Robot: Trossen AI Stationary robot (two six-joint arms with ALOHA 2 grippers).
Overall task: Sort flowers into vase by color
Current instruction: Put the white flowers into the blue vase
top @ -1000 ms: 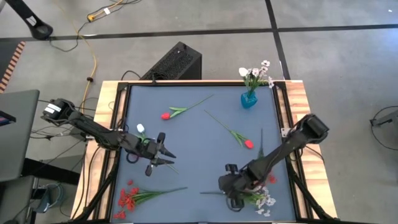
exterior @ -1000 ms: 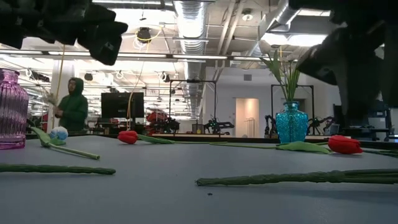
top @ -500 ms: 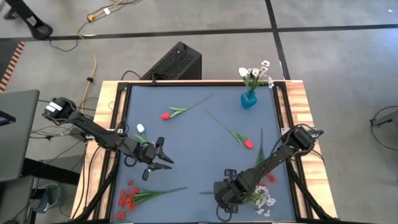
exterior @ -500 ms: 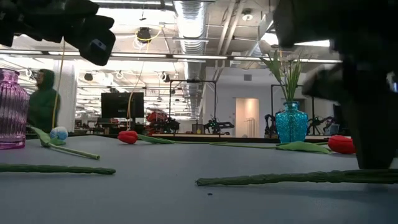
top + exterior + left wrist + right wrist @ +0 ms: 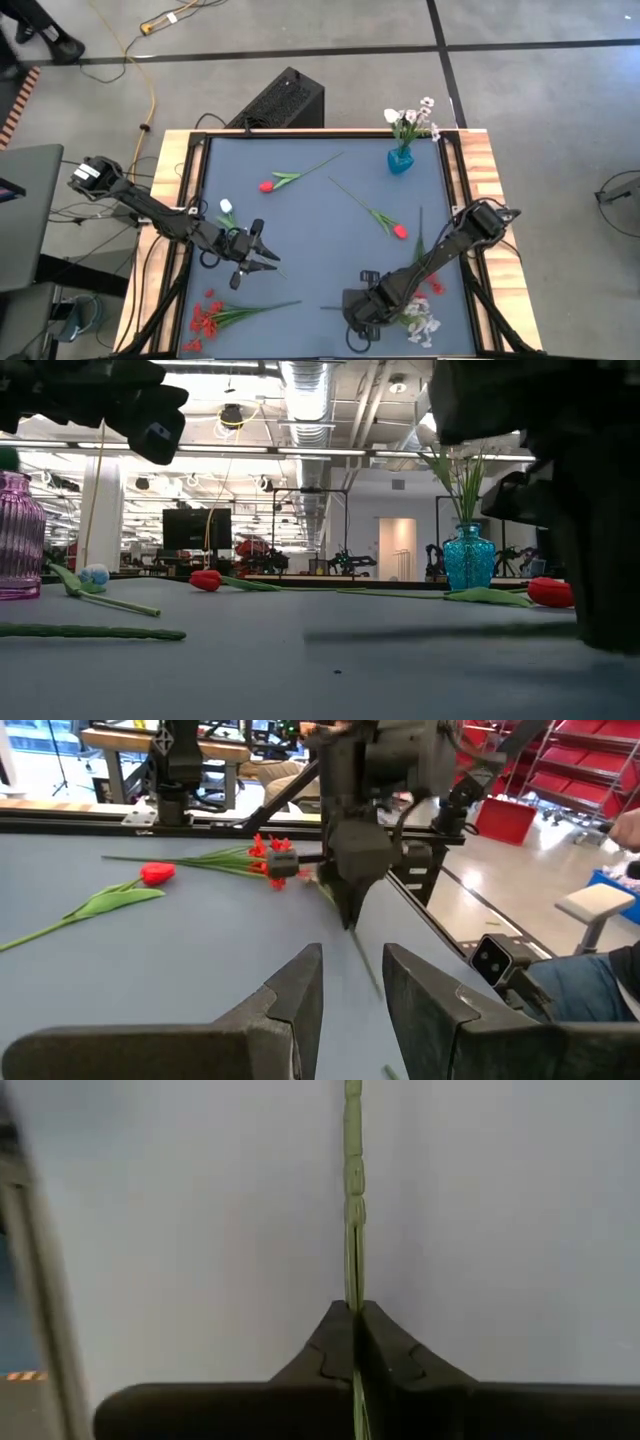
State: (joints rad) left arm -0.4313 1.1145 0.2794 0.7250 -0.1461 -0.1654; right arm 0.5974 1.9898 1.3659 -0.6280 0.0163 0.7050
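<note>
The right gripper (image 5: 352, 318) is pinching the thin green stem (image 5: 352, 1190) of the white blossom spray (image 5: 422, 324) at about five o'clock on the table (image 5: 320, 215), its fingers (image 5: 385, 1355) pressed flat together on it (the stem is running straight out between them). The left gripper (image 5: 262, 258) is hanging at about eight o'clock with fingers parted narrowly and holding nothing, beside the white tulip (image 5: 227, 208). The blue vase (image 5: 400, 160) is standing at one o'clock.

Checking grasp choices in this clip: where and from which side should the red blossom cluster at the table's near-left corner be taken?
Grip the red blossom cluster on its bare stem, right of the leaves. Come from straight above, fingers across the stem: it lies flat, and the blossoms are too soft and wide to pinch.
</note>
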